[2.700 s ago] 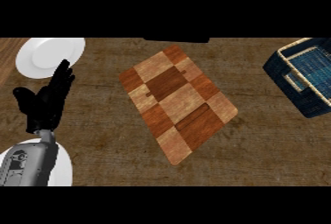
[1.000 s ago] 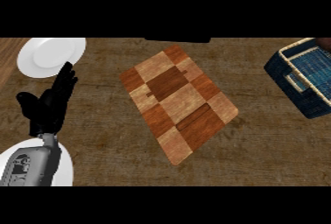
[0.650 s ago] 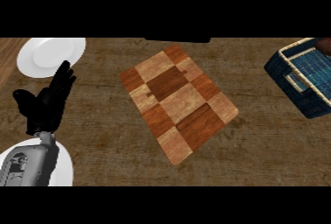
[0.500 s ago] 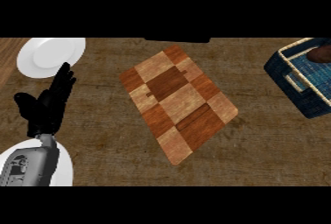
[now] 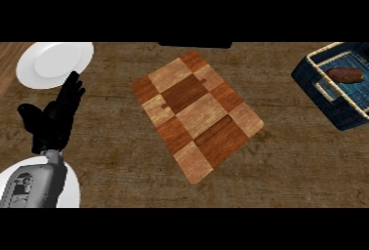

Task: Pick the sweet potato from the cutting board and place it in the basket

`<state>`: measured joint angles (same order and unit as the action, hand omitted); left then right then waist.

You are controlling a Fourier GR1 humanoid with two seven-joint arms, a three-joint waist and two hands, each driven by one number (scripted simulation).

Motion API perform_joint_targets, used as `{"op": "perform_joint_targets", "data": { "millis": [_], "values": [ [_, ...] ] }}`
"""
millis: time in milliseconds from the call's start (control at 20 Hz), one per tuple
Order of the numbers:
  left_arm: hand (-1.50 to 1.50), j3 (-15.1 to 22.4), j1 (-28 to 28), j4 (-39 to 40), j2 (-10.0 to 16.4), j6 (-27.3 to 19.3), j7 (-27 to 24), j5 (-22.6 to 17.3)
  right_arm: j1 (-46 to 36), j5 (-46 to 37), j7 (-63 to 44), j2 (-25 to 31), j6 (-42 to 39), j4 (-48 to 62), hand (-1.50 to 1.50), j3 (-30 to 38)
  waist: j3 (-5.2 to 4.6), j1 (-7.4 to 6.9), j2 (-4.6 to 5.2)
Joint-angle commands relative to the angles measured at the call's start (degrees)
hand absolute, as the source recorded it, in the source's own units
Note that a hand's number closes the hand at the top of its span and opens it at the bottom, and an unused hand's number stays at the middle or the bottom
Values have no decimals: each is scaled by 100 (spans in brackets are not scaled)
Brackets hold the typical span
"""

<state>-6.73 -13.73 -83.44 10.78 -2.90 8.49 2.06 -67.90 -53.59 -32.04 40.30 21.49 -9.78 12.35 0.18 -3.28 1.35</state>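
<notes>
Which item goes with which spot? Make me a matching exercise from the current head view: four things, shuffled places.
Things
1. sweet potato
2. plate
3. cutting board
4. left hand

Places
A. middle of the counter, lying at a slant
B. left side, below the plate, fingers straight, holding nothing
C. inside the basket at the right edge
D. upper left corner of the counter

Pairs: 1-C, 2-D, 3-A, 4-B
</notes>
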Motion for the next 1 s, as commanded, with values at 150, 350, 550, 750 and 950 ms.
{"op": "perform_joint_targets", "data": {
  "millis": [150,350,550,750,950],
  "values": [
    [0,10,133,39,-64,-134,-104,119,-21,642,-93,222,905,-365,-150,709,-7,154,-68],
    [0,-79,252,-207,-4,-178,131,77,320,1152,254,346,1045,-668,-150,1149,-10,307,-146],
    [0,-231,195,-110,117,-65,75,-37,842,1634,521,400,1023,-1072,-150,1487,-16,379,-160],
    [0,-160,404,-414,-11,-257,287,67,1548,1910,407,176,505,-2047,-150,1384,-24,477,-215],
    [0,-321,571,-200,140,-54,-40,-37,2464,2458,811,371,-3,-2934,-150,1663,-25,541,-224]
  ]
}}
